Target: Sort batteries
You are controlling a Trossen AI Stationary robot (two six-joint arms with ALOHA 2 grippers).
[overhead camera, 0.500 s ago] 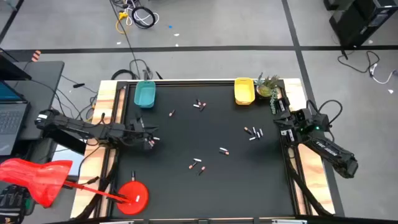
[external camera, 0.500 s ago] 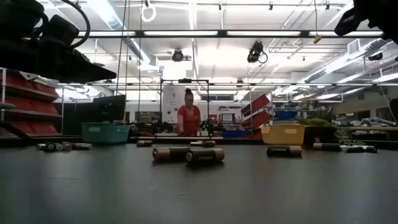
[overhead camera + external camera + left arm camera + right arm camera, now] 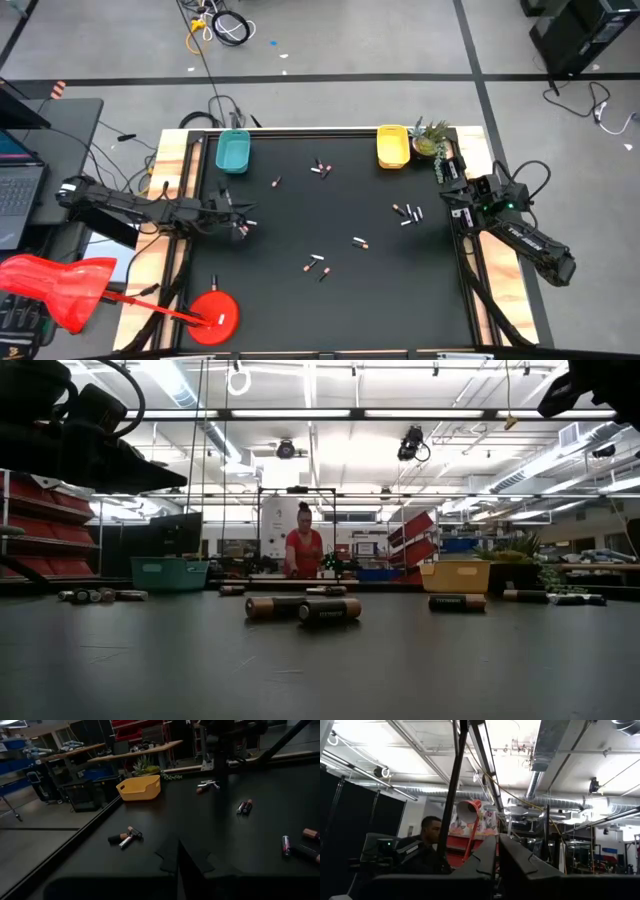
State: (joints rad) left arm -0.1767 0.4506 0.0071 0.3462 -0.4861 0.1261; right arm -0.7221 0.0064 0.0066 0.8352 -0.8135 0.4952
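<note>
- The batteries lie scattered over the black table in loose clusters — a pair near the far middle, a single one left of it, a group toward the right side, one near the centre and a few nearer the front.
- From table height, two dark batteries with copper-coloured ends lie side by side in the middle, another to their right.
- None lies in a tray that can be made out: the teal tray sits at the far left of the mat, the yellow tray at the far right, next to a small plant.
- The left gripper is low at the mat's left edge, fingers closed together; in its wrist view the tips meet with nothing visible between them. A pale battery lies just beside it.
- The right gripper waits at the right edge, tilted upward — its fingers are nearly closed, holding nothing.
- A person in red is in the room behind; a red lamp stands at the front left.
</note>
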